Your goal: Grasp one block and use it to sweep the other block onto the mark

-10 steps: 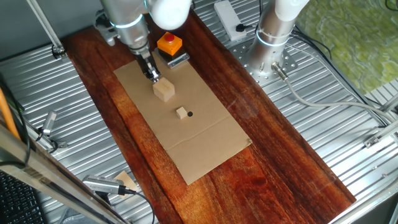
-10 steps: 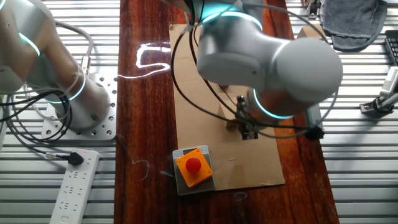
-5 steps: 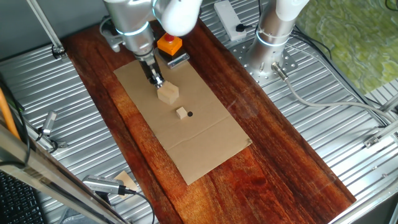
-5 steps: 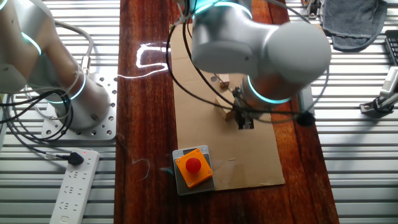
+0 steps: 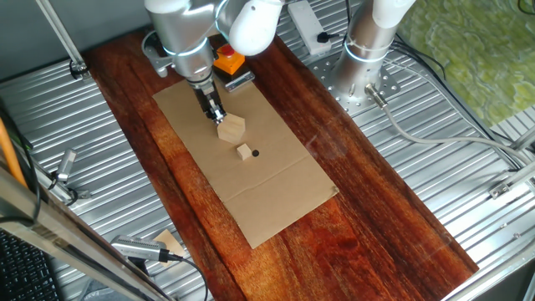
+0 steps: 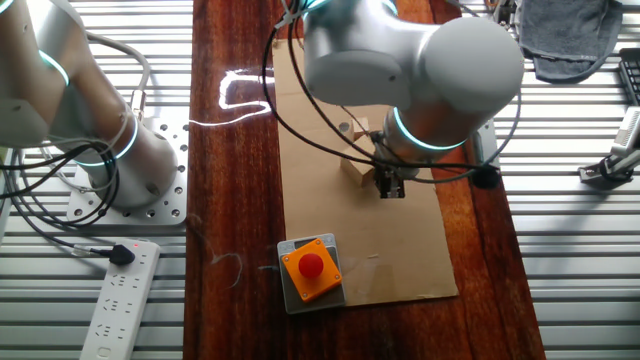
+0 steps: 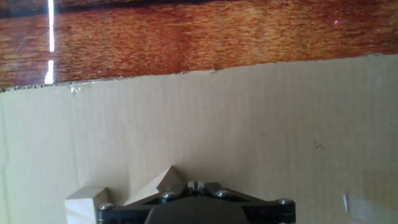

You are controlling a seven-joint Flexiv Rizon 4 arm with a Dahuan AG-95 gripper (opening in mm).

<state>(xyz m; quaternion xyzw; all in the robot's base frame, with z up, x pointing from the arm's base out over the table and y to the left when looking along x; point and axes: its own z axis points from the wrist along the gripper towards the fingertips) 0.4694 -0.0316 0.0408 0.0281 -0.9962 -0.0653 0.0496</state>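
Observation:
The larger tan block (image 5: 231, 127) lies turned at an angle on the brown cardboard (image 5: 276, 188). My gripper (image 5: 216, 114) is shut, its tip right against the block's far-left side, with nothing between the fingers. The small tan cube (image 5: 244, 151) sits just beyond the block, and the black dot mark (image 5: 255, 153) is right beside the cube. In the other fixed view the block (image 6: 355, 168) is next to my gripper (image 6: 388, 186), with the cube (image 6: 361, 128) and the mark (image 6: 345, 127) further on. The hand view shows the block's corner (image 7: 158, 185) and the cube (image 7: 84, 204) at lower left; the mark is out of view there.
An orange box with a red button (image 5: 227, 58) stands at the cardboard's far end, close behind my arm; it also shows in the other fixed view (image 6: 311, 269). My own arm's base (image 5: 365, 63) is at the right. Dark wooden board (image 7: 186, 37) surrounds the cardboard.
My gripper has moved toward the small cube, and the larger block has slid and turned ahead of it, now closer to the cube. The cube and mark have not moved.

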